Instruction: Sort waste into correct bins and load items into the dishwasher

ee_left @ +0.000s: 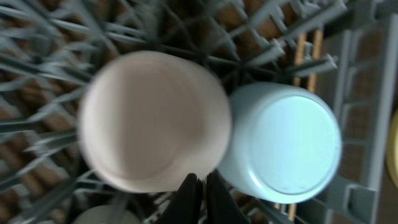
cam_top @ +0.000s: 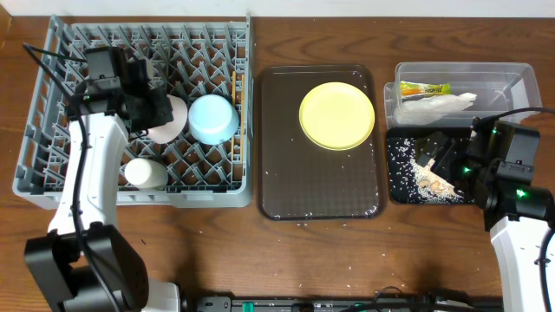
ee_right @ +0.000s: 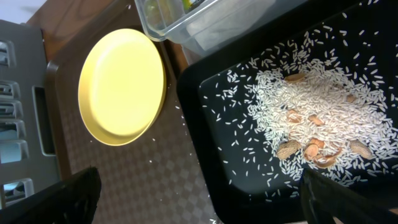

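Observation:
The grey dish rack (cam_top: pixel 52 186) holds an upturned white bowl (cam_top: pixel 173 117) (ee_left: pixel 152 121), an upturned light blue bowl (cam_top: pixel 213 118) (ee_left: pixel 286 143), a white cup (cam_top: pixel 146 173) and the chopsticks (ee_left: pixel 301 53). My left gripper (cam_top: pixel 156 113) (ee_left: pixel 198 196) is shut and empty, just above the gap between the two bowls. The yellow plate (cam_top: pixel 336 114) (ee_right: pixel 121 87) lies on the brown tray. The clear tub (cam_top: pixel 512 78) holds the wrapper (cam_top: pixel 425 87) and napkin (cam_top: pixel 438 106). Rice scraps (ee_right: pixel 317 106) lie in the black tray (cam_top: pixel 399 186). My right gripper (cam_top: pixel 440 152) (ee_right: pixel 199 199) is open over the black tray.
The dark brown serving tray (cam_top: pixel 316 186) (ee_right: pixel 124 180) sits between the rack and the bins, with a few loose rice grains on it. Bare wooden table (cam_top: pixel 286 260) runs along the front.

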Available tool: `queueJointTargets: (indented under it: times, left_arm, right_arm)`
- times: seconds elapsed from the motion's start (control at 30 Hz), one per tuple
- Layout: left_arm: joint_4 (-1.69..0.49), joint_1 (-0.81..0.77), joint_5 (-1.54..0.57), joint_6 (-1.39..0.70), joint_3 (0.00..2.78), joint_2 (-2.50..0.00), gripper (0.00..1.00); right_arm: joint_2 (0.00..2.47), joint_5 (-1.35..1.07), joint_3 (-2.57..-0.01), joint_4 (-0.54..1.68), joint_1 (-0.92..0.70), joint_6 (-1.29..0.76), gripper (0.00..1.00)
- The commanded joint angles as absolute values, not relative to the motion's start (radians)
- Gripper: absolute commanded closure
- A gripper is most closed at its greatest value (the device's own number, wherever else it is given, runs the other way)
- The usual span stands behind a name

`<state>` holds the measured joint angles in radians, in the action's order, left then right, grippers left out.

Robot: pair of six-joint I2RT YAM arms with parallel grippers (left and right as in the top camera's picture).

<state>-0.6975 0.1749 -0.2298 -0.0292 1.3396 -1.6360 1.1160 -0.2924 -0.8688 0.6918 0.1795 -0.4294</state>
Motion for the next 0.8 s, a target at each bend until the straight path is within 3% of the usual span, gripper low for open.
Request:
queueJointTargets:
  times: [0.0,0.43,0.77]
  left_arm:
    - [-0.68,0.186,-0.107,-0.043,1.356,-1.646,0.92]
    - [-0.685,0.173,-0.276,-0.043,1.352,-1.781,0.92]
    - [-0.691,0.145,-0.276,-0.043,1.356,-1.766,0.92]
  right_arm:
    - [1.106,-0.296,-0.883,0.693,0.182,-0.433,0.01]
    - [1.106,-0.292,-0.883,0.693,0.182,-0.433,0.01]
    - [1.106,-0.292,-0.883,0.693,0.182,-0.433,0.01]
